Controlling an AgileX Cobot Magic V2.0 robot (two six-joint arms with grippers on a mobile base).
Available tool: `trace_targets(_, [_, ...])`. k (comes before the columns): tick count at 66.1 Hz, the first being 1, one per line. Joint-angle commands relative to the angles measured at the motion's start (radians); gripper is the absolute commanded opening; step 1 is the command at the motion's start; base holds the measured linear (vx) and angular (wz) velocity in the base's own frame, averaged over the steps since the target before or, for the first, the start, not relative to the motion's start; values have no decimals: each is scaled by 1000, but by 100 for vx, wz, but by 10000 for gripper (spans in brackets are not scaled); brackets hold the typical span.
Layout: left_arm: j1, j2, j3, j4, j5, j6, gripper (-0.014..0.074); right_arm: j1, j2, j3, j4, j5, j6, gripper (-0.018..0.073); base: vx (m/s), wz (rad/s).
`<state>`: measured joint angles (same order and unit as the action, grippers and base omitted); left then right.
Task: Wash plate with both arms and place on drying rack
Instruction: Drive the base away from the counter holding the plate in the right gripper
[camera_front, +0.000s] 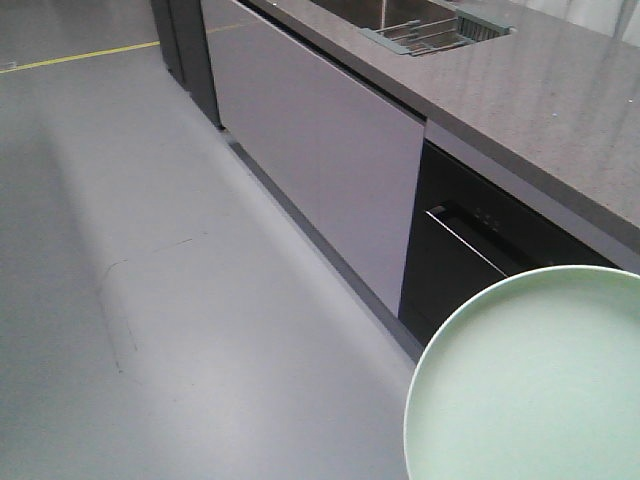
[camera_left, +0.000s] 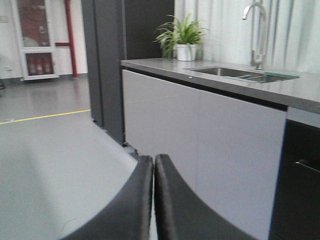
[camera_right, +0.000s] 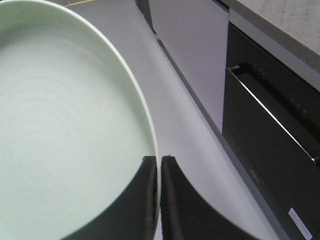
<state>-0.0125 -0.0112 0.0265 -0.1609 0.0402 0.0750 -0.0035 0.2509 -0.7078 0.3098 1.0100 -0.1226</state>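
**A:** Where is the plate?

**B:** The plate (camera_right: 60, 125) is off the counter (camera_front: 560, 90). It is held out over the grey floor (camera_front: 150, 300), at the near right of the scene, close to the dark appliance (camera_front: 470, 250) set under the counter.

**A:** What has hold of it?

**B:** The right gripper (camera_right: 160, 165). Its two dark fingers are pinched almost together on the plate's rim, which runs down into the slit between them.

**A:** And the other claw?

**B:** The left gripper (camera_left: 154, 159) has its fingers pressed together with nothing between them. It hangs above the floor, facing the pale cabinet fronts (camera_left: 200, 130).

**A:** And the drying rack?

**B:** The drying rack (camera_front: 425, 38) lies far off, across the right part of the sink (camera_left: 225, 72) and well apart from the plate. The faucet (camera_left: 257, 30) stands behind the sink. A potted plant (camera_left: 182, 32) sits at the far left end of the counter.
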Motion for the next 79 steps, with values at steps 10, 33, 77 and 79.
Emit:
trace_targets(10, [2,-16,16,-1,-73,-8,-6,-6,14,-22,13,-76,3,-5,-9,42])
trace_targets(33, [2,-16,16,-1,-73,-8,-6,-6,14,-22,13,-76,3,-5,-7,47])
trace_targets(77, [2,-16,16,-1,-73,-8,-6,-6,14,-22,13,-76,1,-5,3,34])
trace_targets(79, [2,-16,16,-1,-73,-8,-6,-6,14,-22,13,-76,1,-5,11,35])
